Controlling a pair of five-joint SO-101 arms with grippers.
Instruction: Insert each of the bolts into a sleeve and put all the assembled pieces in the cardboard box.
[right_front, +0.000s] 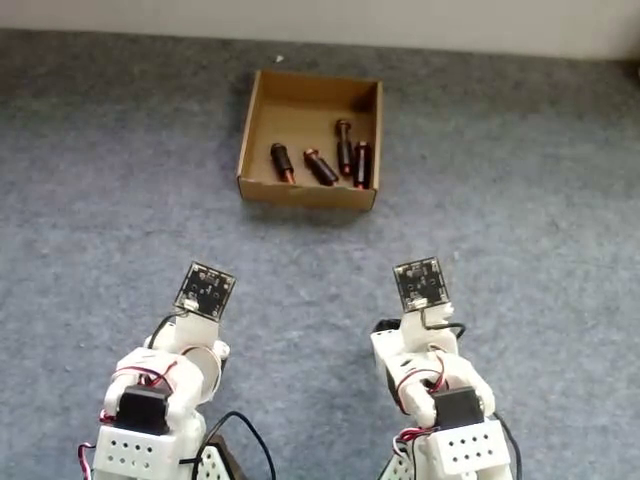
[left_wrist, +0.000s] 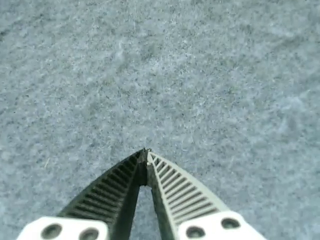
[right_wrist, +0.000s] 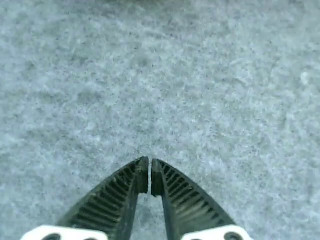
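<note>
The cardboard box (right_front: 250, 135) sits at the back middle of the grey carpet. Inside it lie several assembled bolt-and-sleeve pieces, dark with copper ends: one at the left (right_front: 283, 161), one in the middle (right_front: 320, 166), and two near the right wall (right_front: 344, 146) (right_front: 362, 163). Both arms are folded back near the front edge, well short of the box. My left gripper (left_wrist: 146, 152) is shut with nothing in it, pointing down at bare carpet. My right gripper (right_wrist: 150, 162) is also shut and holds nothing, its tips nearly touching over the carpet.
Grey carpet (right_front: 520, 200) covers the whole work surface. The left arm's base (right_front: 150, 420) and the right arm's base (right_front: 445, 415) stand at the front edge with cables around them. A pale wall strip runs along the back.
</note>
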